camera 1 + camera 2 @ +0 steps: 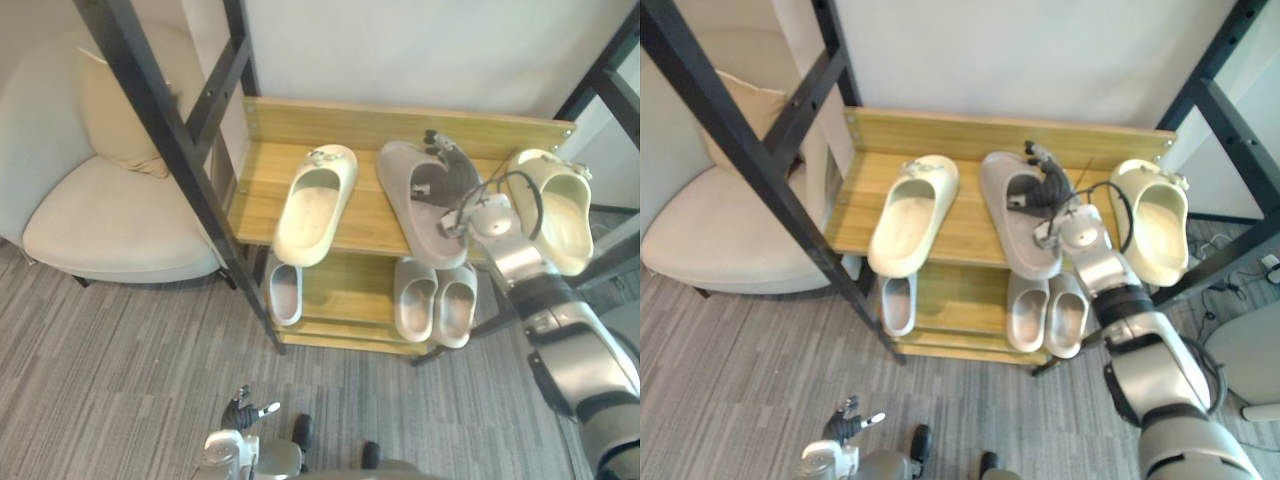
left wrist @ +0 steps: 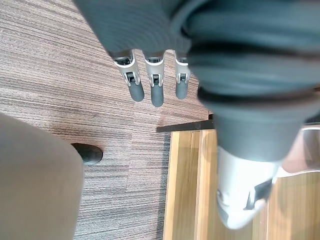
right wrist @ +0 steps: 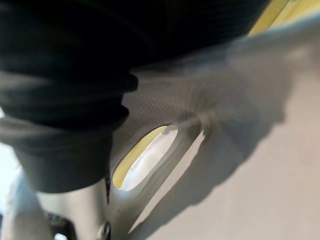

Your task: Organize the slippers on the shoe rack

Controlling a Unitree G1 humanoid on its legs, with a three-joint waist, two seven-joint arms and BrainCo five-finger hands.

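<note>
Wooden shoe rack | right hand starting to close on matte grey slipper | left hand slack, fingers straight

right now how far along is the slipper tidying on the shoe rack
Looks done: a pale pair and one single slipper sit on the lower shelf. Under way: the right robot hand is starting to close on the grey slipper on the top shelf. Left: one cream slipper and the other cream slipper lie apart, either side of it. The left robot hand hangs open.

Silver-grey right arm, dark ribbed cover, left robot hand, silver fingers (dark tips)
</note>
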